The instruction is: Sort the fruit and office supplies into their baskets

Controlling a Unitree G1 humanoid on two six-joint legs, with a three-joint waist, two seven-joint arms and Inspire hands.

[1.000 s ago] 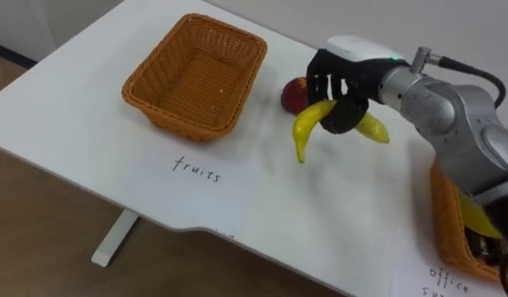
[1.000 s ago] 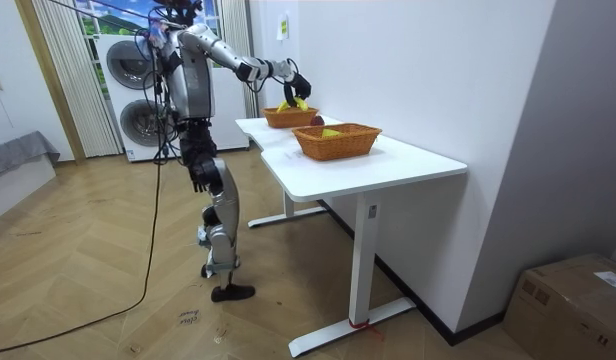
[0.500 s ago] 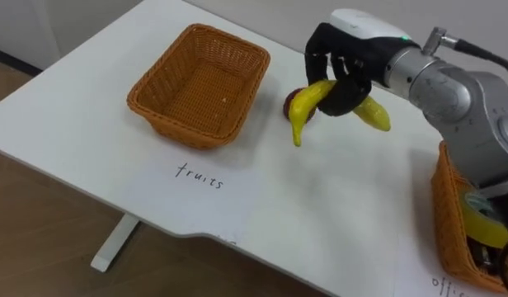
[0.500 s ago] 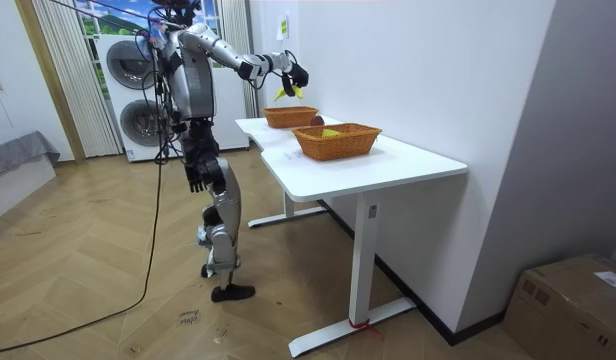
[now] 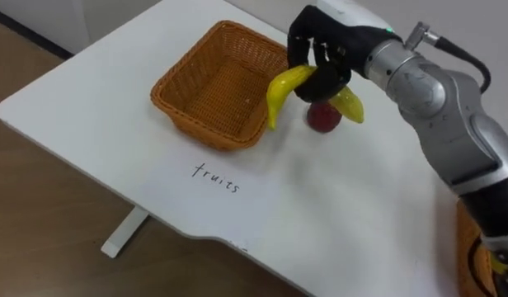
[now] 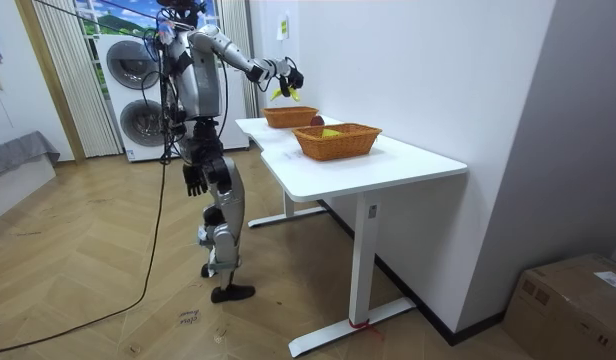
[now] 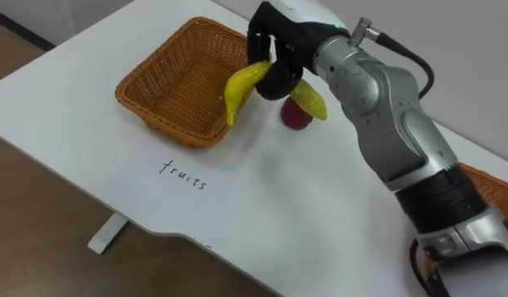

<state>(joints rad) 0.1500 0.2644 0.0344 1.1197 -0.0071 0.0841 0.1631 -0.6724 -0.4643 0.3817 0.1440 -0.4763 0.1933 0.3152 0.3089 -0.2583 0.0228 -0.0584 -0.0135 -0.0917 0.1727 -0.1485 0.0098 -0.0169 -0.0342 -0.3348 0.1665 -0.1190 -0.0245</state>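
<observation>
- We see the banana (image 5: 280,91) held in the air in the right hand (image 5: 322,48), whose dark fingers are curled round its middle so that both yellow ends stick out.
- The banana's lower tip hangs over the right rim of the empty wicker basket (image 5: 206,130). Its other end points right, above a red apple (image 5: 323,120).
- The apple lies on the white table (image 5: 97,124), just beside the basket's right wall and below the hand.
- A sheet of paper with handwriting (image 5: 217,177) lies flat on the table on the near side of the basket.
- A second wicker basket (image 7: 495,188) stands at the table's right end, well apart from the first. In the room view it (image 6: 338,143) has something yellow in it.
- In the room view the robot stands upright at the near edge of the table, its right arm stretched out and the hand raised above the far basket (image 6: 288,118).
- The left hand (image 6: 195,181) hangs by the robot's hip, and it is open.
- Behind the robot are two stacked washing machines (image 6: 134,66) and a wooden floor (image 6: 108,320).
</observation>
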